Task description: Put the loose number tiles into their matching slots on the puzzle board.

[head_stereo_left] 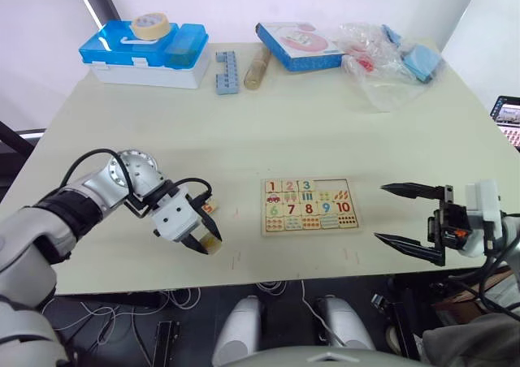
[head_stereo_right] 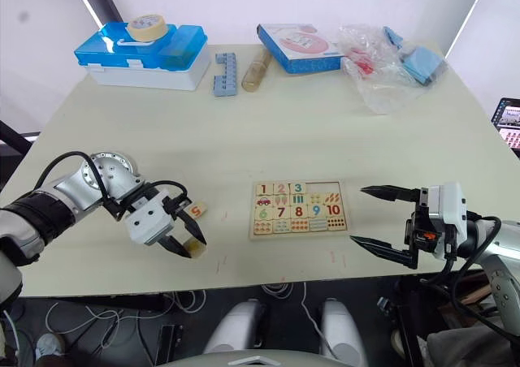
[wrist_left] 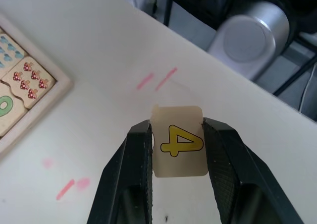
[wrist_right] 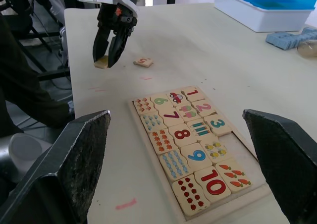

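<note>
The puzzle board (head_stereo_right: 318,187) lies flat near the table's front edge, between my two arms. Most of its slots hold tiles; two slots beside the green 3 are bare (head_stereo_left: 335,185). My left gripper (head_stereo_left: 203,241) is shut on a loose tile (wrist_left: 178,142) bearing a yellow 4. It holds this tile low over the table, left of the board. Another loose tile (head_stereo_right: 195,210), a red 5, lies on the table just beyond that gripper. My right gripper (head_stereo_left: 406,214) is open and holds nothing, just right of the board, with its fingers pointing at it.
Along the far edge stand a blue-lidded white box (head_stereo_left: 146,54) with a tape roll on it, a blue brick strip (head_stereo_left: 227,72), a wooden cylinder (head_stereo_left: 257,66), a blue-edged box (head_stereo_left: 301,46) and a clear plastic bag (head_stereo_left: 390,62) of parts.
</note>
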`<state>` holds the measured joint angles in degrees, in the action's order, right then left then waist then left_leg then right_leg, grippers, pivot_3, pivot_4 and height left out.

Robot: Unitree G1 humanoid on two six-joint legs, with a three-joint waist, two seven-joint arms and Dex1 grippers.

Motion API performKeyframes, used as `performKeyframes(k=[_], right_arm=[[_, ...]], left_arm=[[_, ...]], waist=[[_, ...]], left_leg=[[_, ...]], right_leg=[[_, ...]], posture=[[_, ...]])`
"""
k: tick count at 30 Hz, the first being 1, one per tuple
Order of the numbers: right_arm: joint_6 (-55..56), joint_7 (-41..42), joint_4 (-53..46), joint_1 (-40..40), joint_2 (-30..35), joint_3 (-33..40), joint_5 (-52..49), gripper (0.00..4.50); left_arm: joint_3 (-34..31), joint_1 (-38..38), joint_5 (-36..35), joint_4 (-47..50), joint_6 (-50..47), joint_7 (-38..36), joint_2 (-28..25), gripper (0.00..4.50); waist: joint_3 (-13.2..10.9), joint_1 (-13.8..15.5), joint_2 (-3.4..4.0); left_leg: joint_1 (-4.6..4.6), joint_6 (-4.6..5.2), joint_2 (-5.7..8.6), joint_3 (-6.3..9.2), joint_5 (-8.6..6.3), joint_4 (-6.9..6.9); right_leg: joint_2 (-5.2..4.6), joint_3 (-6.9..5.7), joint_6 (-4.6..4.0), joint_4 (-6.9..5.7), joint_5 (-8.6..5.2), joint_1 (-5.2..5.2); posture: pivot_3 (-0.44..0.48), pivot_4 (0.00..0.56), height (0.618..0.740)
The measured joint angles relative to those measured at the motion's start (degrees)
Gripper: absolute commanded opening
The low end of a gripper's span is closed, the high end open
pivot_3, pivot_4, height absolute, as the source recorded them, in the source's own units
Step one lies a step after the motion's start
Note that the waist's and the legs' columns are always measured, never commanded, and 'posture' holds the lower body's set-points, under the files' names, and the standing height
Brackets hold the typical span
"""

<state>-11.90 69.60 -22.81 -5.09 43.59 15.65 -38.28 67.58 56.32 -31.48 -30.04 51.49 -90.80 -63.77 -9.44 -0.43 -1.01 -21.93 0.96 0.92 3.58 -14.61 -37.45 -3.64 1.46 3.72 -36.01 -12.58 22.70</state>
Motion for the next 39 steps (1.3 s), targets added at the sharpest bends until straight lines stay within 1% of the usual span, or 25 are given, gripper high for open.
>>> performKeyframes(k=[1,4,8,9,12,16,21,27,31,32,34,35,36,37,39], right_arm=[[-0.1,0.0,-0.1,0.0,0.0,0.0,0.0,4.5],[-0.3,0.0,-0.9,-0.1,0.0,0.0,-0.1,4.5],[-0.5,-0.4,-1.8,-0.9,0.0,0.0,-0.2,4.5],[-0.5,-0.4,-1.9,-0.9,0.0,0.0,-0.2,4.5],[-0.6,-0.7,-2.7,-1.7,0.0,0.1,-0.5,4.5],[-0.8,-1.1,-3.8,-2.6,0.3,0.2,-1.1,4.5],[-1.6,-0.9,-6.1,-5.0,1.2,1.3,-2.6,4.5],[-1.7,1.0,-7.2,-6.4,2.9,3.4,-4.0,4.5],[-1.6,2.4,-7.4,-6.4,3.5,3.5,-4.5,4.5],[-1.6,2.7,-7.3,-6.4,3.7,3.5,-4.5,4.5],[-1.6,3.2,-7.1,-6.2,4.2,3.5,-4.5,4.5],[-1.6,3.6,-6.9,-6.0,4.3,3.5,-4.5,4.5],[-1.5,3.8,-6.7,-5.7,4.3,3.5,-4.5,4.5],[-1.5,3.9,-6.2,-5.3,4.3,3.5,-4.4,4.5],[-1.4,4.2,-5.4,-4.5,4.4,3.4,-4.4,4.5]], left_arm=[[1.7,1.2,0.1,-1.5,1.7,0.0,0.6,1.02],[4.1,2.8,0.3,-4.1,4.4,0.0,2.2,1.02],[7.8,5.4,1.0,-10.3,8.9,0.0,6.3,1.02],[8.0,5.6,1.0,-10.8,9.2,0.0,6.7,1.02],[11.2,8.4,1.5,-15.7,12.5,0.0,10.3,1.02],[13.6,11.0,1.8,-19.2,15.5,0.0,12.8,1.02],[15.8,13.0,1.5,-23.1,18.5,-0.1,15.6,1.02],[15.9,13.7,1.5,-27.0,20.3,-0.1,18.3,1.02],[15.6,13.9,1.5,-28.9,20.1,-0.1,19.7,1.02],[15.5,13.9,1.4,-29.3,19.6,-0.1,19.9,2.03],[14.4,13.8,0.9,-29.8,18.3,-0.1,20.5,2.88],[13.8,13.8,0.7,-29.8,17.7,-0.1,20.6,3.39],[13.3,13.7,0.3,-29.8,17.4,-0.1,20.6,3.99],[12.9,13.5,-0.3,-29.6,16.9,-0.1,20.4,4.44],[12.5,13.1,-1.8,-27.8,16.0,-0.1,18.1,4.44]], waist=[[0.0,0.0,0.0],[0.0,-0.1,0.0],[0.0,0.1,-0.02],[0.0,0.0,-0.03],[0.0,0.1,-0.05],[0.0,0.0,-0.05],[0.0,0.2,-0.05],[0.1,1.0,0.02],[0.1,1.4,0.1],[0.1,1.4,0.15],[0.1,1.4,0.16],[0.1,1.3,0.15],[0.1,1.2,0.14],[0.1,1.2,0.13],[0.1,0.7,0.1]], left_leg=[[0.0,0.0,0.0,0.0,0.0,0.0],[0.0,0.0,0.0,0.01,0.0,0.0],[-0.03,0.01,0.03,0.01,0.0,-0.06],[-0.04,0.01,0.03,0.02,0.0,-0.07],[-0.06,0.01,0.04,0.03,0.0,-0.1],[-0.04,0.02,0.04,0.01,-0.01,-0.1],[-0.02,0.02,0.04,0.03,-0.01,-0.16],[-0.01,0.07,0.04,0.02,-0.03,-0.33],[-0.02,0.16,0.04,0.07,-0.09,-0.52],[-0.03,0.21,0.04,0.06,-0.12,-0.59],[-0.06,0.23,0.0,0.07,-0.13,-0.66],[-0.06,0.23,-0.01,0.07,-0.13,-0.67],[-0.07,0.24,-0.01,0.06,-0.14,-0.67],[-0.07,0.26,-0.02,0.05,-0.15,-0.67],[-0.12,0.3,-0.06,0.01,-0.18,-0.67]], right_leg=[[0.0,0.0,0.0,0.0,0.0,0.0],[0.0,0.0,0.0,0.0,0.0,0.0],[0.0,0.0,0.04,0.0,0.02,-0.01],[0.0,0.0,0.05,0.0,0.03,0.0],[0.0,0.0,0.06,0.0,0.04,0.0],[0.0,0.03,0.07,0.0,0.04,-0.01],[-0.01,0.03,0.11,-0.01,0.06,-0.08],[-0.01,0.04,0.16,-0.01,0.09,-0.17],[-0.01,0.03,0.18,-0.01,0.09,-0.26],[-0.01,0.03,0.19,-0.01,0.09,-0.28],[-0.01,0.02,0.21,-0.03,0.11,-0.27],[-0.01,0.02,0.21,-0.03,0.11,-0.27],[0.0,0.02,0.21,-0.03,0.11,-0.27],[0.01,0.02,0.2,-0.03,0.11,-0.26],[0.07,0.05,0.19,-0.08,0.11,-0.14]], posture=[[0.0,0.15,0.74],[0.0,0.15,0.74],[0.0,0.15,0.74],[0.0,0.15,0.74],[0.0,0.15,0.74],[0.0,0.15,0.74],[0.0,0.15,0.74],[0.0,0.15,0.74],[0.0,0.15,0.74],[0.0,0.15,0.74],[0.0,0.15,0.74],[0.0,0.15,0.74],[0.0,0.15,0.74],[0.0,0.15,0.74],[0.0,0.15,0.74]])
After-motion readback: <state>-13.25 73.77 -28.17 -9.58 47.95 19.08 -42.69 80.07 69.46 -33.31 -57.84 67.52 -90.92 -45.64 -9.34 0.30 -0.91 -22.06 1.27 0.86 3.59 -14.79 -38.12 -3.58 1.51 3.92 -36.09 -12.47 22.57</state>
